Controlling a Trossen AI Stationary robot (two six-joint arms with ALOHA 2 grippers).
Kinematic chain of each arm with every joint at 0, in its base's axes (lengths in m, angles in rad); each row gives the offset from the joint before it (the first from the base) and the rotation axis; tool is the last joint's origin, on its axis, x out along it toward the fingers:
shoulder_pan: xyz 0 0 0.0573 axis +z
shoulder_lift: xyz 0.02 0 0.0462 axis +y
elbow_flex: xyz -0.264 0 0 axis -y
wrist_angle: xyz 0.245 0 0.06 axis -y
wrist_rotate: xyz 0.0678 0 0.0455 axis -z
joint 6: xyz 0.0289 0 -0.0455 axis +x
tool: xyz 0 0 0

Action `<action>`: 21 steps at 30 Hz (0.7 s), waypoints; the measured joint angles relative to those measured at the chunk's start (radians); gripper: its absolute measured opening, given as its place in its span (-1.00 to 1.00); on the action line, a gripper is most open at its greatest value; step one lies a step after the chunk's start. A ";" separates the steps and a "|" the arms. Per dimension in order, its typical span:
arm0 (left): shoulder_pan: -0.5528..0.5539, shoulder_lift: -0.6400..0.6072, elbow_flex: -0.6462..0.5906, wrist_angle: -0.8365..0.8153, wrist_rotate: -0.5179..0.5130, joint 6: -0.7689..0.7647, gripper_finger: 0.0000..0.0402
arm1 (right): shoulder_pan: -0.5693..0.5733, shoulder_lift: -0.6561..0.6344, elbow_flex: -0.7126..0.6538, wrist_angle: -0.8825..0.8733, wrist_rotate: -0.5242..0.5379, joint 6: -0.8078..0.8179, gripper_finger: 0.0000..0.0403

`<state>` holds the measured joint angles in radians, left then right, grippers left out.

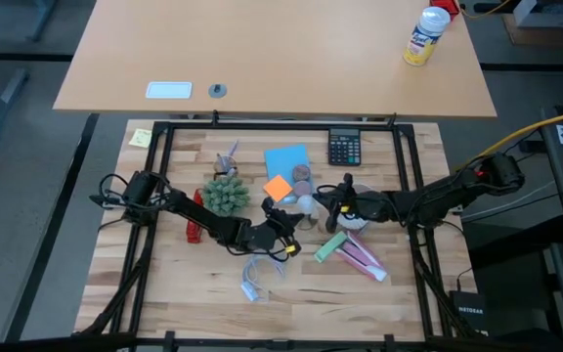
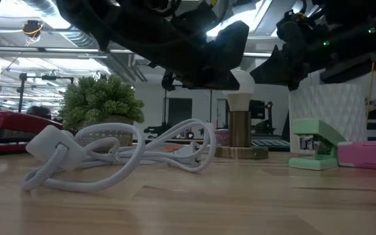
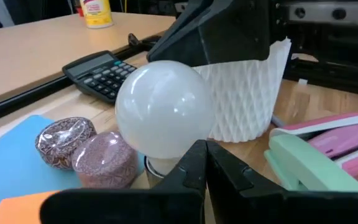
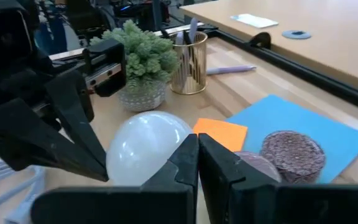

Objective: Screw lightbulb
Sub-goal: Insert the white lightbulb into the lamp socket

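The lightbulb (image 3: 163, 109), a frosted white globe, stands upright in a small wooden socket stand (image 2: 239, 128) at the table's middle; it also shows in the high view (image 1: 306, 203) and the right wrist view (image 4: 143, 149). My left gripper (image 3: 204, 152) is shut, its tips at the globe's lower side, coming from the table's left. My right gripper (image 4: 197, 152) is shut, its tips beside the globe on the opposite side, coming from the right. In the low view the bulb (image 2: 242, 81) shows between the two dark grippers. My left gripper's shut fingertips (image 3: 194, 155) stand low against the globe, level, from the table's left; I cannot tell whether they touch it. My right gripper's shut fingertips (image 4: 188, 152) stand beside the globe, level, from the table's right; I cannot tell whether they touch it.
Close around the bulb are a white ribbed cup (image 3: 241, 93), two round jars (image 3: 64, 140), blue paper (image 1: 286, 159) with an orange note (image 1: 278, 188), a calculator (image 1: 344, 147), a plant (image 1: 225, 194) and a gold pen cup (image 4: 188, 62). A looped white cord (image 1: 255, 279), a green stapler (image 1: 330, 246) and a red stapler (image 1: 194, 217) lie nearer.
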<state>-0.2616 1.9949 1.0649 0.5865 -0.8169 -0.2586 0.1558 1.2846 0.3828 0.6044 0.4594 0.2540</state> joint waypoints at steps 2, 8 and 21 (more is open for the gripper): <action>-0.003 0.000 0.000 -0.002 -0.016 0.001 -0.99 | 0.000 0.000 0.000 -0.002 -0.011 0.018 -0.92; -0.028 0.000 0.000 -0.019 -0.089 -0.002 -0.99 | 0.000 -0.001 0.001 -0.003 -0.072 0.036 -0.92; -0.065 0.000 0.000 -0.116 -0.257 -0.094 -0.99 | 0.002 -0.001 0.001 0.002 -0.219 0.107 -0.92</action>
<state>-0.3264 1.9949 1.0649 0.4703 -1.0737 -0.3522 0.1578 1.2835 0.3836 0.6061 0.2403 0.3606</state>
